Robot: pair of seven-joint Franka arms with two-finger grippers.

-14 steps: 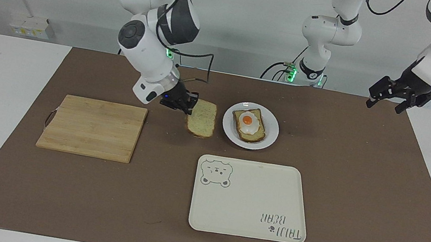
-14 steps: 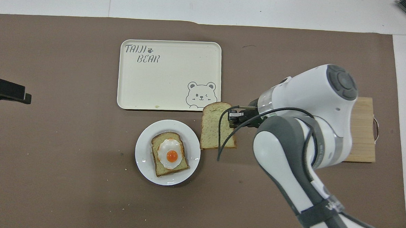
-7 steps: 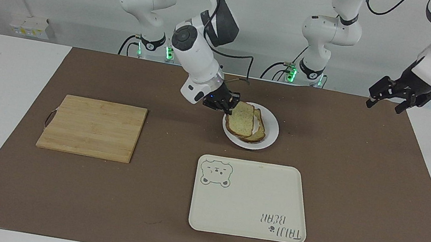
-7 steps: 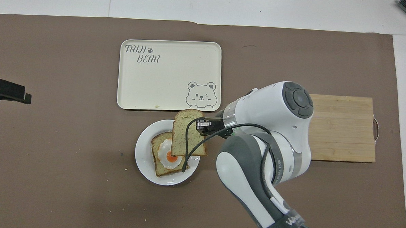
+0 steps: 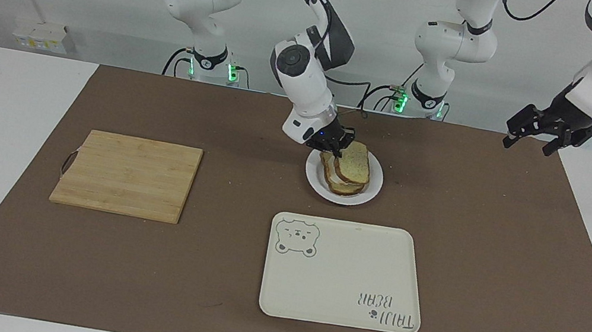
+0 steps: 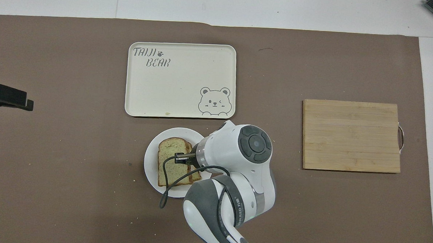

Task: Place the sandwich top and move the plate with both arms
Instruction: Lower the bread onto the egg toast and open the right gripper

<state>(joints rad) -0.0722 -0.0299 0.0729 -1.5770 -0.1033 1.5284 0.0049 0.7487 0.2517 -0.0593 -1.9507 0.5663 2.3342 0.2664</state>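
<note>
The right hand (image 5: 337,147), clamped on the sandwich top (image 5: 355,161), has carried it from beside the plate (image 5: 371,193) to over the egg slice there, ready for release, while the left hand (image 5: 535,136) waits wide open above the surface's corner.

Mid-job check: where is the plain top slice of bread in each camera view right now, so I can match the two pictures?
Facing view: the sandwich top sits mid-frame, over the plate, gripped at one edge by the right hand.
Overhead view: the sandwich top is just below centre, over the plate, partly covered by the right arm.
Shared landmark: the bear-print tray, beside the plate and farther from the robots.
</note>
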